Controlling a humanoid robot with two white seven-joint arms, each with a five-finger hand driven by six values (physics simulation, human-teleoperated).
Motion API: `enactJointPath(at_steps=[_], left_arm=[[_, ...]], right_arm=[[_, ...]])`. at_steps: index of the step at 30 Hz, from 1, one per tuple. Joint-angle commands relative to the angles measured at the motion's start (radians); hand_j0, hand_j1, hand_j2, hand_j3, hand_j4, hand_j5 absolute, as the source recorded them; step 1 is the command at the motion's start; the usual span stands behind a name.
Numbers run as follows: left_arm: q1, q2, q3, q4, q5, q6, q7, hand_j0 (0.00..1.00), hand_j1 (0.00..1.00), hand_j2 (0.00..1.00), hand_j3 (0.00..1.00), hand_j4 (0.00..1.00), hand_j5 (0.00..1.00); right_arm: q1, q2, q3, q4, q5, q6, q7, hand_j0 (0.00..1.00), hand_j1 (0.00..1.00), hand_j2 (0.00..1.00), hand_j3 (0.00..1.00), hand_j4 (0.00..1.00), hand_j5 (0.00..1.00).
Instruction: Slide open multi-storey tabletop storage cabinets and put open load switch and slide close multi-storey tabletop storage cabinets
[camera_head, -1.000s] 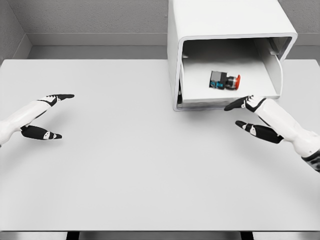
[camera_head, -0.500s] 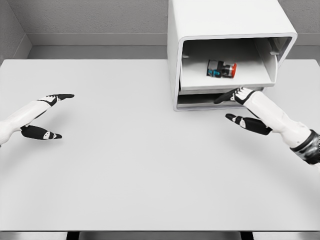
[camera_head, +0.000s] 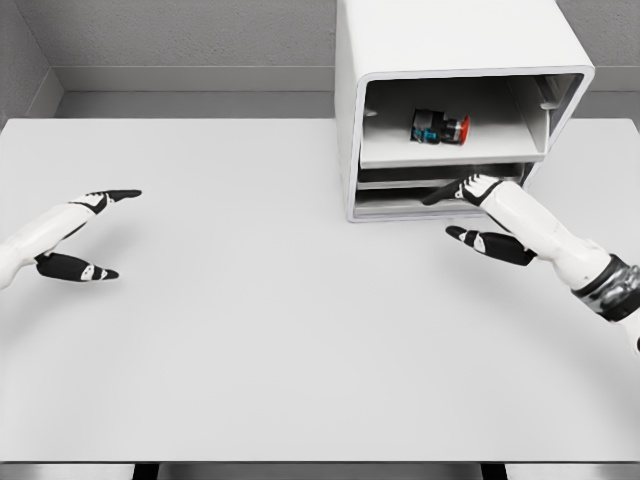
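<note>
A white multi-storey storage cabinet (camera_head: 450, 40) stands at the back right of the table. Its upper drawer (camera_head: 452, 150) is nearly pushed in, and a black load switch (camera_head: 438, 126) with a red button and blue detail lies inside it. My right hand (camera_head: 462, 212) is open, with its fingertips (camera_head: 445, 192) against the cabinet's lower front just under that drawer and its thumb lower, off the cabinet. My left hand (camera_head: 85, 235) hovers open over the table at the far left, holding nothing.
The white table (camera_head: 260, 320) stretches across the view, with a grey wall behind it. The table's front edge runs along the bottom of the picture.
The upper drawer has slid back into the cabinet, carrying the load switch with it. My right hand followed it forward and left. The left hand barely shifted.
</note>
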Motion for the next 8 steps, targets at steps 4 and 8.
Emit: enactJointPath(at_steps=[4, 8], left_arm=[[0.002, 0.002, 0.002, 0.001, 0.008, 0.003, 0.0, 1.0, 1.0, 1.0, 1.0, 1.0, 1.0], [0.006, 0.002, 0.002, 0.0, 0.008, 0.003, 0.0, 1.0, 1.0, 1.0, 1.0, 1.0, 1.0]], right_arm=[[0.06, -0.073, -0.06, -0.003, -0.021, 0.001, -0.006, 0.67, 0.67, 0.67, 0.67, 0.67, 0.67], [0.141, -0.1, -0.147, -0.007, -0.024, 0.001, -0.006, 0.68, 0.68, 0.68, 0.68, 0.68, 0.68]])
